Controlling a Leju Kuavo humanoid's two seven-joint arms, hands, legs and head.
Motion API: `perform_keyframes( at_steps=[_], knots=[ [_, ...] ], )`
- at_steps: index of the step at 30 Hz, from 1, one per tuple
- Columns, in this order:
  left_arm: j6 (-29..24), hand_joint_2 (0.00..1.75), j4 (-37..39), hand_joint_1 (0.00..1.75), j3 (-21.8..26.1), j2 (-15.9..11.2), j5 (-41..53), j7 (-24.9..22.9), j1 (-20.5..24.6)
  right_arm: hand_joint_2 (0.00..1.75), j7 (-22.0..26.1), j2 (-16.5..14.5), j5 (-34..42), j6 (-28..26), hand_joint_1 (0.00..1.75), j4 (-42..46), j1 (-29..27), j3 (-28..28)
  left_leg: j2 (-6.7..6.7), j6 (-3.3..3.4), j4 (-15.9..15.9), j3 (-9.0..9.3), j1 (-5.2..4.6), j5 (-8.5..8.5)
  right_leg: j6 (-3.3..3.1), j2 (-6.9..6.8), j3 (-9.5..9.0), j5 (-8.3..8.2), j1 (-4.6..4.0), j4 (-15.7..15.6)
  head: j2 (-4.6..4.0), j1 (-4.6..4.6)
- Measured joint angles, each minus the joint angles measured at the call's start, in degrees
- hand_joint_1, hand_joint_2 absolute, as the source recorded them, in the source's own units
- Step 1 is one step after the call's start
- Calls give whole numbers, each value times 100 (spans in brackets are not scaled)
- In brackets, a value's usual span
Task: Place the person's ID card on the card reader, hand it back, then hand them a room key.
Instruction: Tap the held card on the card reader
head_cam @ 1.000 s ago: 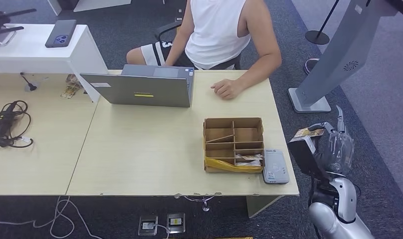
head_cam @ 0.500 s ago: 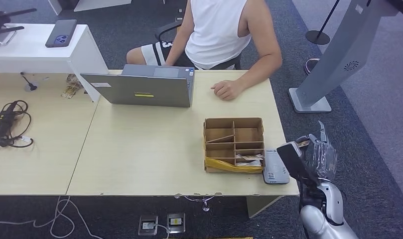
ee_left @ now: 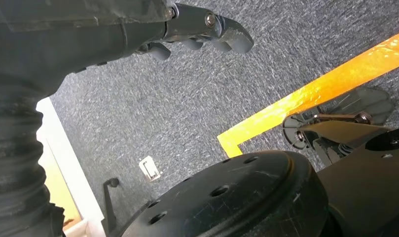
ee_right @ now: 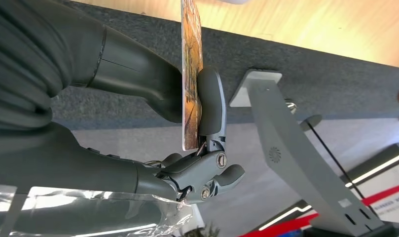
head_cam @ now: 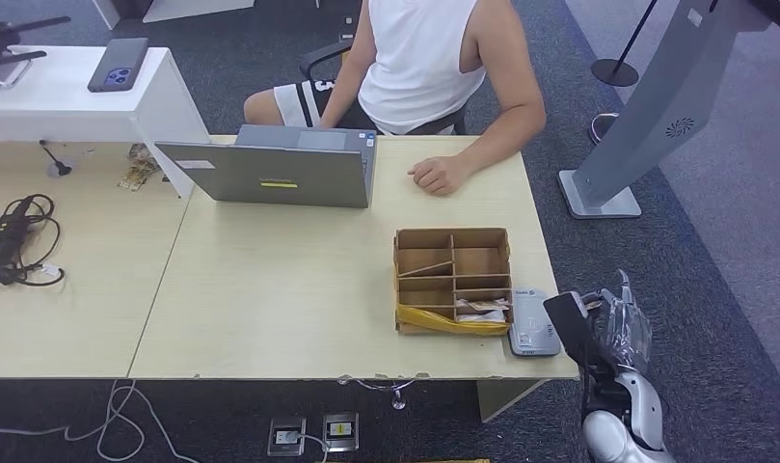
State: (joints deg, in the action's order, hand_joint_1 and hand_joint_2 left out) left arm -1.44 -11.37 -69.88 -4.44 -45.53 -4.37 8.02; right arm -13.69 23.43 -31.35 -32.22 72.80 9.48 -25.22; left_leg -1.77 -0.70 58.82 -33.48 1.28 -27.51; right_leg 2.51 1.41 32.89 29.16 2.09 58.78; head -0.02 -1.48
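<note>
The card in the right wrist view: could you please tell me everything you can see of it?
The card is thin, flat and rigid-looking, seen nearly edge-on, with an orange-brown printed face. The right robot hand pinches it between its thick thumb and a finger. In the head view it sits beside the grey card reader at the table's corner.

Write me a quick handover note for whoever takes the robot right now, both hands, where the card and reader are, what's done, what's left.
Right hand: pinches the ID card between thumb and a finger, just off the table's right edge, beside the card reader.
Left hand: hangs over the carpet, holding nothing, fingers curled in.
Card reader: on the table's front right corner, against the cardboard box. Nothing lies on it.
Person: seated across the table, one hand resting on it.
Done: card is in the right hand.
Left: lay the card on the reader, hand it back, then hand over a room key.
</note>
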Motion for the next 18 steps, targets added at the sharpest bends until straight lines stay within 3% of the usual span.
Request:
perform_keyframes(
  at_steps=[18],
  knots=[
    [0, 175, 0, 0, 0, -2, 0, -1, 1, 175, 46, -104, 130, -128, 175, -356, -303, 98, 1, 0, 0, 1, 0, 0, 0, 1, 0, 0, 0, 0, 0, -1]
  ],
)
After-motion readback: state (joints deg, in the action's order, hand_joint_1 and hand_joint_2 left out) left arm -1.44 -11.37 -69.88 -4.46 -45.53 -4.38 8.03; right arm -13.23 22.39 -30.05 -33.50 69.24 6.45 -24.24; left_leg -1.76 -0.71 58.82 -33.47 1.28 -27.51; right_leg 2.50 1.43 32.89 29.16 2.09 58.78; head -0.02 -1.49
